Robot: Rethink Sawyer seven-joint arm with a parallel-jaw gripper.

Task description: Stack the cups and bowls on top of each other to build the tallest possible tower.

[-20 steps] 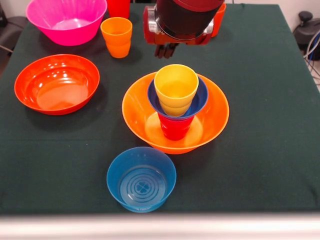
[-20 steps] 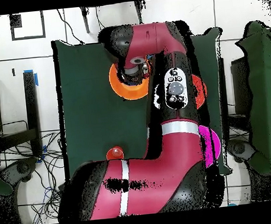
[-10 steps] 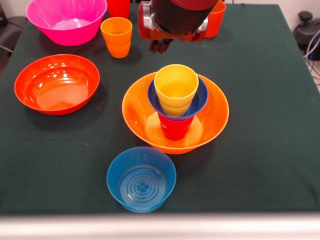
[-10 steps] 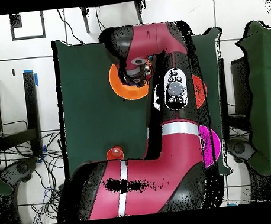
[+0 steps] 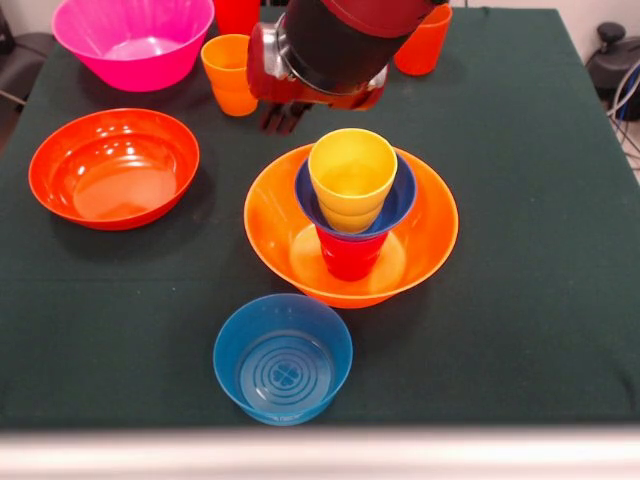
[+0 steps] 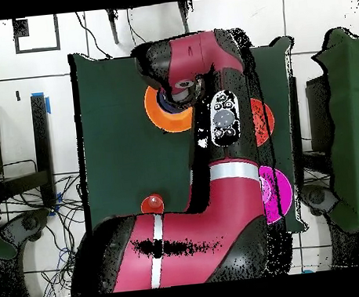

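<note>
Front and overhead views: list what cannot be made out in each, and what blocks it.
- Front view: the claw shows only dark tips under the arm's wrist; open or shut cannot be told.
- Front view: the red cup is cut off by the top edge; the orange cup is partly behind the wrist.
- Overhead view: the arm covers most of the tower, the orange-red bowl and the pink bowl; the claw is hidden.

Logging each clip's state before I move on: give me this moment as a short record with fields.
tower: yellow cup in small dark blue bowl, on red cup, in big yellow-orange bowl
loose bowls: light blue bowl in front, orange-red bowl, pink bowl
loose cups: orange cup, another orange cup behind the arm
gripper: behind the tower, holding nothing seen; jaws' state unclear
</note>
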